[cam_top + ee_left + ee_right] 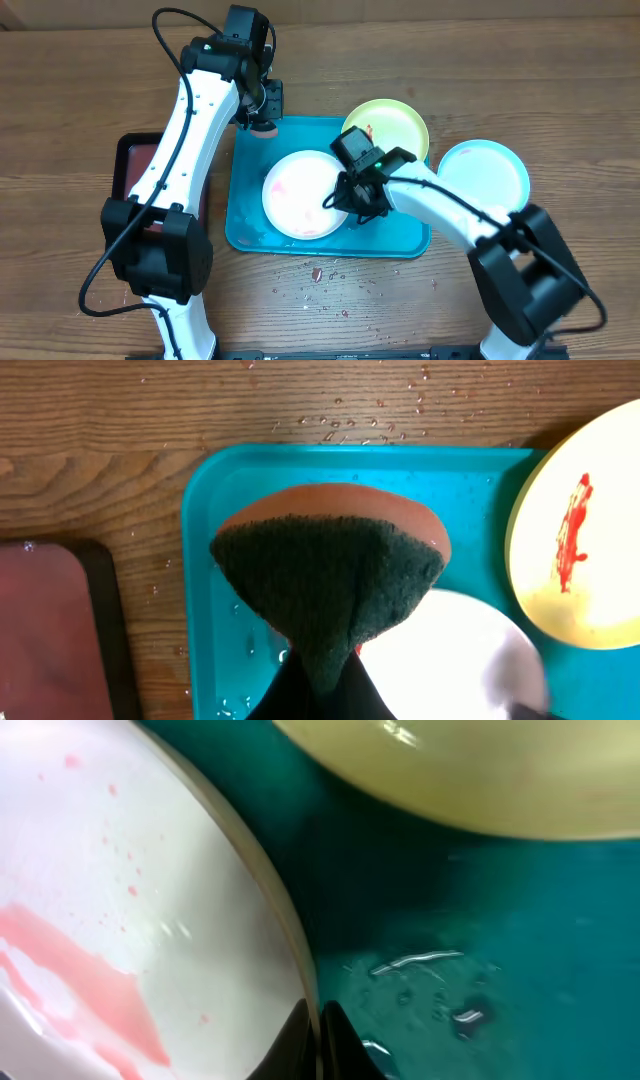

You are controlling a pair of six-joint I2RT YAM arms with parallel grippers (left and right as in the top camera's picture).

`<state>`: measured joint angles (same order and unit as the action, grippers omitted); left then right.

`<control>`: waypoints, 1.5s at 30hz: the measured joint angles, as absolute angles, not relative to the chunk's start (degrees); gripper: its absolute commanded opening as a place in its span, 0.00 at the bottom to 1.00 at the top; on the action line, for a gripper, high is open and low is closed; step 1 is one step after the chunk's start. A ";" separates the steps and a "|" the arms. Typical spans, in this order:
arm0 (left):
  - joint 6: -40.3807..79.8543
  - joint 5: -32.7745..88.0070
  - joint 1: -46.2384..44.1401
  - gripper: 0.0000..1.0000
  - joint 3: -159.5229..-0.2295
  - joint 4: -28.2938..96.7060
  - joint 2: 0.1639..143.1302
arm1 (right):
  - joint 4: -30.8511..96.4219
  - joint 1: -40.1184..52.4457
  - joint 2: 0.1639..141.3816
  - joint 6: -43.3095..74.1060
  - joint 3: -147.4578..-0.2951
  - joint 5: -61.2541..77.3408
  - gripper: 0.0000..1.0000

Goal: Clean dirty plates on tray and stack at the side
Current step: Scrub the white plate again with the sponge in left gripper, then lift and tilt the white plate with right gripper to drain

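**Operator:** So, where did things stand at that moment?

**Inspector:** Your left gripper (262, 108) was clamped on the sponge (330, 575), green scouring face toward the gripper. It hung over the upper-left corner of the tray (245, 232). The white plate (300, 195) lay flat on the tray, smeared pink-red. In the overhead view it sat just down and to the right of the sponge.

**Operator:** And my right arm?

**Inspector:** Your right gripper (318, 1020) sat at the white plate's right rim, fingers drawn almost together. They pinched the rim. The yellow-green plate (390, 125), streaked red, overlapped the tray's upper-right corner. The light-blue plate (485, 175) rested on the table just right of the tray.

**Operator:** What did the next move depend on?

**Inspector:** In my judgement, on that diagonal. Your left arm carried the sponge, so the scrub fell to it: a short run toward lower right onto the plate's face. The plate being round, you had no long axis to line up. Your right arm, already at the rim, was placed to steady it.
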<state>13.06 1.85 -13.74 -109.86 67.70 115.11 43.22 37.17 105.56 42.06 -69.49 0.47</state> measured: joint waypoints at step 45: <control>13.06 3.27 -13.74 0.04 -104.36 68.07 115.11 | 58.83 56.27 93.84 45.54 -70.85 -47.24 0.04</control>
